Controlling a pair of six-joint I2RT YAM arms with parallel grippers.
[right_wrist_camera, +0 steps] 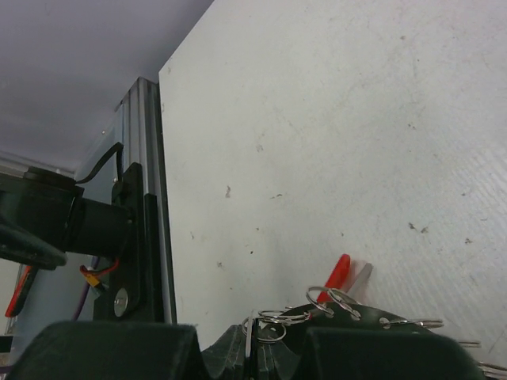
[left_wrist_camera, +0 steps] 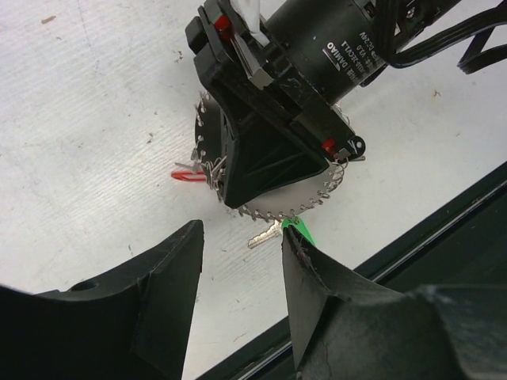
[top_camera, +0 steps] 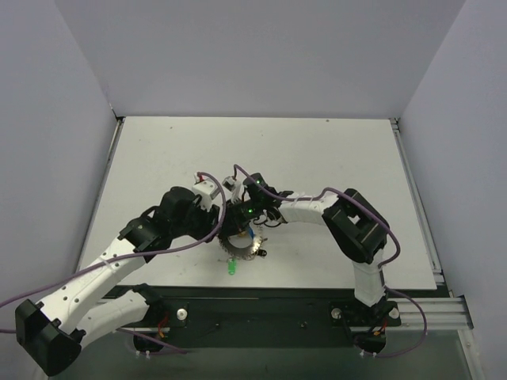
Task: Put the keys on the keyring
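Note:
The keyring (top_camera: pixel 244 247), a flat ring fringed with small silver pieces, lies near the table's front edge. My right gripper (top_camera: pixel 242 228) stands over it, shut on its flat band; the right wrist view shows the fingers closed (right_wrist_camera: pixel 253 348) with small split rings (right_wrist_camera: pixel 287 318) and a red tag (right_wrist_camera: pixel 337 275) just beyond. A silver key with a green head (top_camera: pixel 232 269) lies beside the ring's near rim. In the left wrist view my left gripper (left_wrist_camera: pixel 242 265) is open and empty, its right fingertip (left_wrist_camera: pixel 295 237) in line with the green head (left_wrist_camera: pixel 301 229), the blade (left_wrist_camera: pixel 263 236) between the fingers.
The black front rail (top_camera: pixel 261 305) runs just in front of the green key. The right gripper's body (left_wrist_camera: pixel 261 150) covers most of the ring (left_wrist_camera: pixel 321 198) in the left wrist view. A red tag (left_wrist_camera: pixel 188 174) sticks out on the ring's far side.

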